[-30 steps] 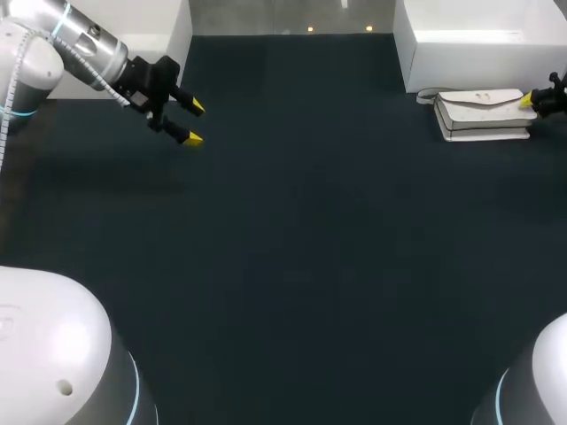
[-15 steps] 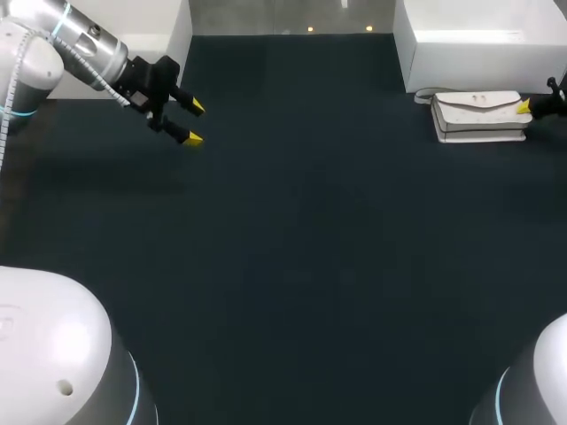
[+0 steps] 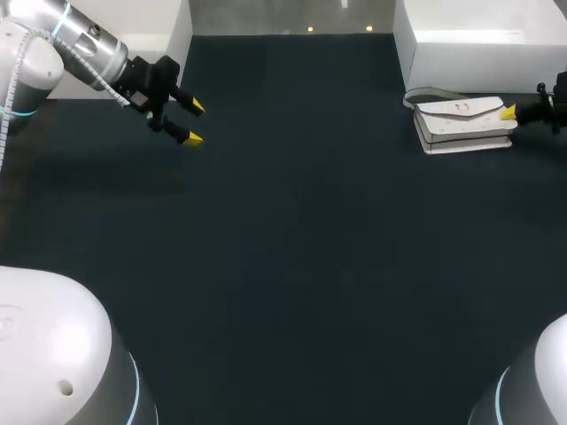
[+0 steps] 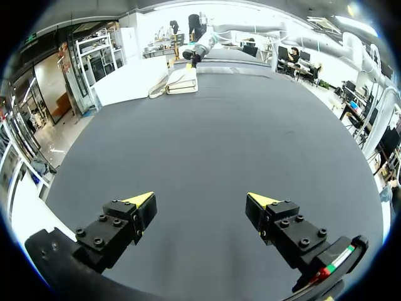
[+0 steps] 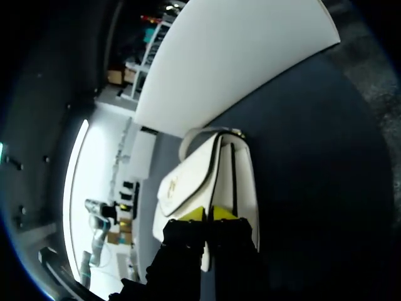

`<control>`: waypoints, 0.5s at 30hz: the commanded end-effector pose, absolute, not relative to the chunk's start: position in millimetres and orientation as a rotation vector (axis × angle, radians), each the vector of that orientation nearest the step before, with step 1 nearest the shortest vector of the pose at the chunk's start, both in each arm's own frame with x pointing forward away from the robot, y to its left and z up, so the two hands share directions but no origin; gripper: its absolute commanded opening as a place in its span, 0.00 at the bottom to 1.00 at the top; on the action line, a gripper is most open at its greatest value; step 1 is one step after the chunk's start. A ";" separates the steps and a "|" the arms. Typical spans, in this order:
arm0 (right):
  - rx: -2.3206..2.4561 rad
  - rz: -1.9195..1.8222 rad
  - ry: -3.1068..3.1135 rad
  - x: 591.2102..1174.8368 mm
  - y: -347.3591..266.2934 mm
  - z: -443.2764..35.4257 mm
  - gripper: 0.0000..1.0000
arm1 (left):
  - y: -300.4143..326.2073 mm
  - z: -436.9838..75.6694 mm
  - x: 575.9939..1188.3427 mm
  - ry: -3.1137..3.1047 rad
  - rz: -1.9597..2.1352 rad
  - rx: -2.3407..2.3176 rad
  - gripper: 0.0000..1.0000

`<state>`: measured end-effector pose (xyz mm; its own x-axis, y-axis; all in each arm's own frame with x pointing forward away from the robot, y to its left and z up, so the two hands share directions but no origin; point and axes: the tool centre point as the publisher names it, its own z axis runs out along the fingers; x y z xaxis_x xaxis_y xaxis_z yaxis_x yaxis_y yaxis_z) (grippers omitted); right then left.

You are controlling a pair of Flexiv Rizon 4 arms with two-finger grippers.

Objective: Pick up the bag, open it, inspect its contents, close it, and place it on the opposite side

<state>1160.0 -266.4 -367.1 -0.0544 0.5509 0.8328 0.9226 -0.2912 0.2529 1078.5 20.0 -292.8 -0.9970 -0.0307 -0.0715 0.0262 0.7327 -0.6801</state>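
A white handbag (image 3: 461, 124) with a flap lies flat at the table's far right, its strap (image 3: 430, 95) looped toward the white box behind it. My right gripper (image 3: 508, 112) is at the bag's right end. In the right wrist view its yellow tips (image 5: 210, 214) are pressed together on the thin edge of the bag (image 5: 188, 182), where the flap meets the body. My left gripper (image 3: 192, 122) hangs open over the far left of the table, holding nothing. From the left wrist its fingers (image 4: 200, 204) stand wide apart, with the bag (image 4: 182, 80) far ahead.
A large white box (image 3: 478, 44) stands at the back right, just behind the bag. Another white block (image 3: 164, 40) sits at the back left, behind my left arm. Dark matting (image 3: 301, 248) covers the table.
The right gripper closed on the bag's right end and moved left and slightly toward me, and the bag slid with it. The left arm has not moved.
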 end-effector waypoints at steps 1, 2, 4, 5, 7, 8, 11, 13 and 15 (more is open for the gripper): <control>-1.580 -0.919 -1.672 1156.7 -254.3 -368.0 0.00 | 19.7 -293.9 1078.5 2.848 -1.123 -0.004 1.00; -1.586 -0.934 -1.667 1153.6 -249.8 -367.6 0.00 | 19.7 -293.9 1078.5 2.848 -1.123 -0.004 1.00; -1.609 -0.964 -1.650 1146.5 -241.0 -366.7 0.00 | 19.7 -293.9 1078.5 2.848 -1.123 -0.004 1.00; -1.619 -0.985 -1.642 1141.6 -236.6 -365.8 0.00 | 19.7 -293.9 1078.5 2.848 -1.123 -0.004 1.00; -1.628 -1.013 -1.628 1132.5 -229.2 -364.0 0.00 | 19.7 -293.9 1078.5 2.848 -1.123 -0.004 1.00; -1.637 -1.015 -1.618 1127.7 -225.5 -363.5 0.00 | 19.7 -293.9 1078.5 2.848 -1.123 -0.004 1.00; -1.651 -1.015 -1.594 1117.8 -217.8 -362.1 0.00 | 19.7 -293.9 1078.5 2.848 -1.123 -0.004 1.00; -1.651 -1.015 -1.594 1117.8 -217.8 -362.1 0.00 | 19.7 -293.9 1078.5 2.848 -1.123 -0.004 1.00; -1.651 -1.015 -1.594 1117.8 -217.8 -362.1 0.00 | 19.7 -293.9 1078.5 2.848 -1.123 -0.004 1.00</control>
<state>1114.1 -215.4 -363.3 -0.0257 0.5198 0.8539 0.9825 -0.1445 0.1176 1078.5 20.0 -292.9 -0.9970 -0.0308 -0.0714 0.0261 0.7327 -0.6801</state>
